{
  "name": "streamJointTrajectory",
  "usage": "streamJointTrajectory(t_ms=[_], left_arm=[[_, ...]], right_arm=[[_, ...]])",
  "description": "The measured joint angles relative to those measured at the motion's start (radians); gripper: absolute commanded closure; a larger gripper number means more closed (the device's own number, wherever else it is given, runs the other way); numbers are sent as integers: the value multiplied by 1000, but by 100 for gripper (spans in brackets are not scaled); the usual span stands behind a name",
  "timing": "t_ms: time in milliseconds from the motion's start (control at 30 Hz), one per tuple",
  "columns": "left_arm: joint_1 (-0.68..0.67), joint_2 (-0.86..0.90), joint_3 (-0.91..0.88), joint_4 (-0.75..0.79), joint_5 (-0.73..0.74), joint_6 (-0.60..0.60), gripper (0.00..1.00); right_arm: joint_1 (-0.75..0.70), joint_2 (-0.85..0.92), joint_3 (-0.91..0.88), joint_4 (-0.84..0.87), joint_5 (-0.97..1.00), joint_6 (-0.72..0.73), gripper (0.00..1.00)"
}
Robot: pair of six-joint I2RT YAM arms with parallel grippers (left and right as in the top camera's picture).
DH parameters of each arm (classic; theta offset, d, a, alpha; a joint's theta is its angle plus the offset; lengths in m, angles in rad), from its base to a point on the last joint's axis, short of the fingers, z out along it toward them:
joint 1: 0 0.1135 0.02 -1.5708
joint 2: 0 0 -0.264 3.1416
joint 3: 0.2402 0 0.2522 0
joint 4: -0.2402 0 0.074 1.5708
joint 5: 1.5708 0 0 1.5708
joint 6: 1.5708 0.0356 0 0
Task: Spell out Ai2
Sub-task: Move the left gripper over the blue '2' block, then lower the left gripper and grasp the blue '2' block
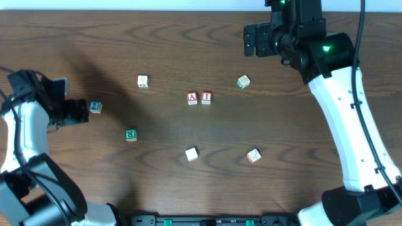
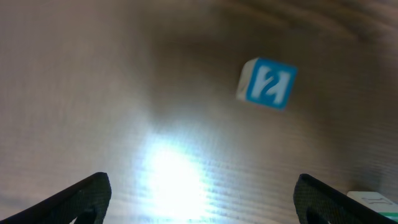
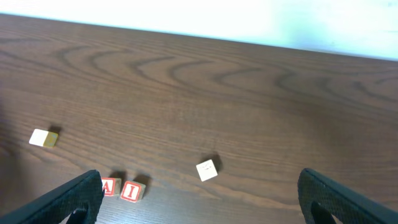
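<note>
Table (image 1: 188,37): dark wood, blocks scattered.

1. A block (image 1: 192,98) and I block (image 1: 206,97): near table ctr, side by side, touching or nearly so, red letters up. A is on the left in the overhead view.
2. 2 block (image 1: 95,107): far left of the table, well apart from the A/I pair. Blue face w/ white digit. Left wrist view shows it flat on the wood, ahead of the fingers and not between them.
3. Left gripper (image 2: 202,199): released, fingers spread wide, nothing gripped. Sits low over the table, pointing at the 2 block, just beside it.
4. Right gripper (image 3: 202,196): also released, jaws wide, empty. Positioned at the far edge, upper right of ctr, well apart from all blocks.
5. Other blocks:
   - green block (image 1: 130,134), below the 2 block
   - white block (image 1: 191,154), below the A/I pair
   - orange-marked block (image 1: 253,156), tilted, to the white block's right
   - green-marked block (image 1: 243,81), right of the I block
   - pale block (image 1: 142,81), left of the A block
</note>
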Motion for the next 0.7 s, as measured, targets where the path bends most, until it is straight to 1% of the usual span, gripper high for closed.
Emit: streamJointTrajectory(t_ms=[133,267,400,500,700], left_arm=[[-64,49,86,-8,1,81,5],[-118,80,118,-9,-21,148,5],[-144,113,118,-16,-31,175,5],[-148,117,118,10,-32,189,5],[-148,117,118,33,-16,190,5]], right_arm=[[0,0,0,8,0,0,1],[0,0,0,8,0,0,1],[0,0,0,7,0,0,1],[0,0,0,6,0,0,1],[0,0,0,-4,0,0,1]])
